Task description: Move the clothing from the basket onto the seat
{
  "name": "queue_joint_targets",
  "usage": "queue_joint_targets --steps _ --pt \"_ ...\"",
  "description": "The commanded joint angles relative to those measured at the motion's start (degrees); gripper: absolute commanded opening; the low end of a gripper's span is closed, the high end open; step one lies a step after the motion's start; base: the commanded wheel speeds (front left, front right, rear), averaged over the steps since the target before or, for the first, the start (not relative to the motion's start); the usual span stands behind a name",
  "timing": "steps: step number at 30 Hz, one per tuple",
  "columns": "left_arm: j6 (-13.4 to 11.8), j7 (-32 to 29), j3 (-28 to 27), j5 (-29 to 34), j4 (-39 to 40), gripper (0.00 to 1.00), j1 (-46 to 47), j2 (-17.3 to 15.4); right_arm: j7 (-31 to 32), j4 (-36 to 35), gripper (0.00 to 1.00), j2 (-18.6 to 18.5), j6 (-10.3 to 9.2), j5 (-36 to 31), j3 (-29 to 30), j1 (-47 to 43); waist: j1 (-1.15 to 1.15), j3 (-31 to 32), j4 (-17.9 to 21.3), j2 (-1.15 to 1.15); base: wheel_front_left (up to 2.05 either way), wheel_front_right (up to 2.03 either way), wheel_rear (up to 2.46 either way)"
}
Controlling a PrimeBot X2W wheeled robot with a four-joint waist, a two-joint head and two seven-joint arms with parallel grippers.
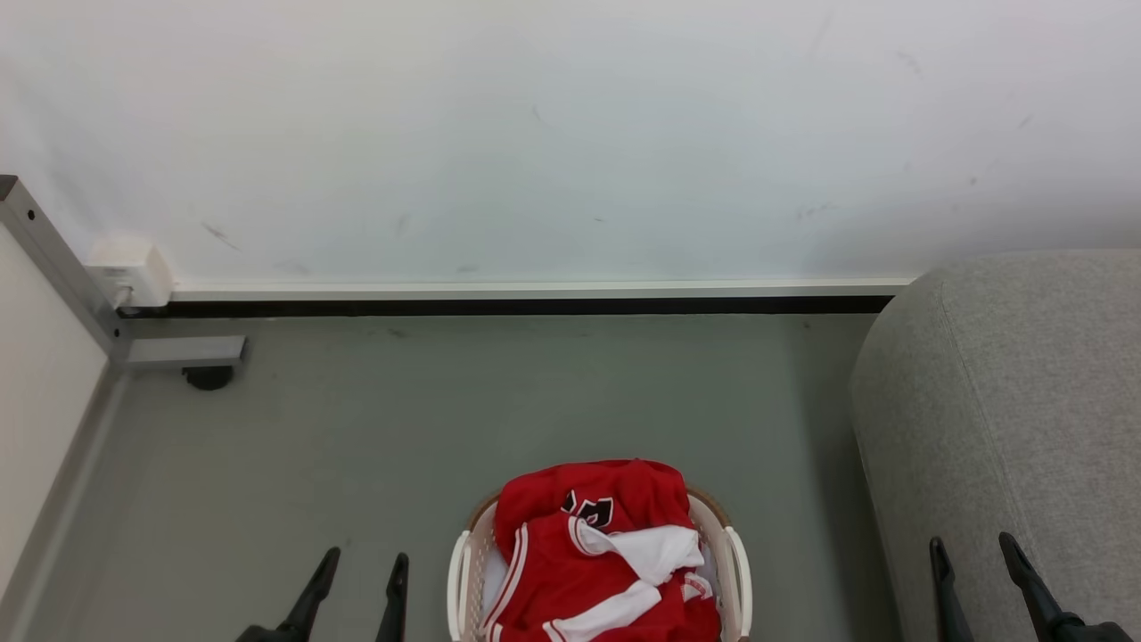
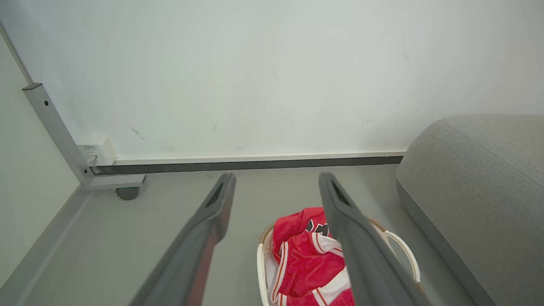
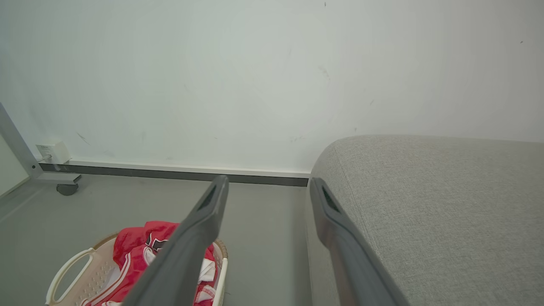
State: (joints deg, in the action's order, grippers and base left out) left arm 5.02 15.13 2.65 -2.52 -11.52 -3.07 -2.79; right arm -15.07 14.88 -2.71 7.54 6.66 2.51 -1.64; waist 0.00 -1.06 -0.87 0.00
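The left gripper (image 1: 365, 571) hangs just left of the basket (image 1: 461, 571), close to its near handle. Its two dark fingers are spread wide with nothing between them and point away from the robot, past the basket toward the wall (image 1: 570, 134). In the left wrist view the basket sits low and toward the right-hand finger, so from this gripper the load lies to the right and down. The clothing (image 1: 597, 553) is all in the basket, a red heap rising above the rim. Its black mark is on the far side of the heap, and a white piece is folded across the side nearer the seat. The bottom edge of the head view cuts the basket off, so its long axis cannot be told. Right of the basket, across a bare strip of floor (image 1: 802, 499), stands the seat (image 1: 1007, 401). The right gripper (image 1: 972, 557) hangs over the seat's near edge, well apart from the basket, also wide and empty. By this layout the left arm looks nearer to the heap and the right arm nearer to the drop, and any carry runs rightward from the basket.
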Motion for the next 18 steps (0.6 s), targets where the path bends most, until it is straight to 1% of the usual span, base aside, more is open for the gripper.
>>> queue_joint_targets --steps 1,6,10,14,18 --pt "0.1 0.0 -0.2 -0.2 -0.2 1.00 -0.6 -0.2 -0.1 0.1 1.00 -0.3 -0.10 0.4 -0.1 -0.3 0.00 -0.1 0.2 0.00 0.00 0.00 0.00" --pt "0.1 0.0 -0.3 -0.5 -0.2 1.00 -0.2 -0.2 -0.1 -0.2 1.00 -0.3 -0.10 0.6 -0.7 0.4 0.00 -0.8 1.2 0.00 0.00 0.00 0.00" --pt "0.5 0.0 -0.3 -0.2 0.1 1.00 1.4 -0.2 -0.1 -1.0 1.00 -0.3 -0.10 1.1 -1.4 1.9 0.00 -2.4 2.9 0.00 0.00 0.00 0.00" --pt "1.0 0.0 0.0 0.7 0.0 1.00 3.9 -0.7 -0.1 -2.1 1.00 -0.3 -0.10 1.7 -2.4 3.5 0.00 -5.3 5.2 0.00 0.00 0.00 0.00" --pt "1.8 0.0 2.2 1.6 -1.6 1.00 8.3 -2.0 -0.1 -3.8 1.00 -0.3 -0.10 2.2 -3.5 5.9 0.00 -9.7 7.6 0.00 0.00 0.00 0.00"
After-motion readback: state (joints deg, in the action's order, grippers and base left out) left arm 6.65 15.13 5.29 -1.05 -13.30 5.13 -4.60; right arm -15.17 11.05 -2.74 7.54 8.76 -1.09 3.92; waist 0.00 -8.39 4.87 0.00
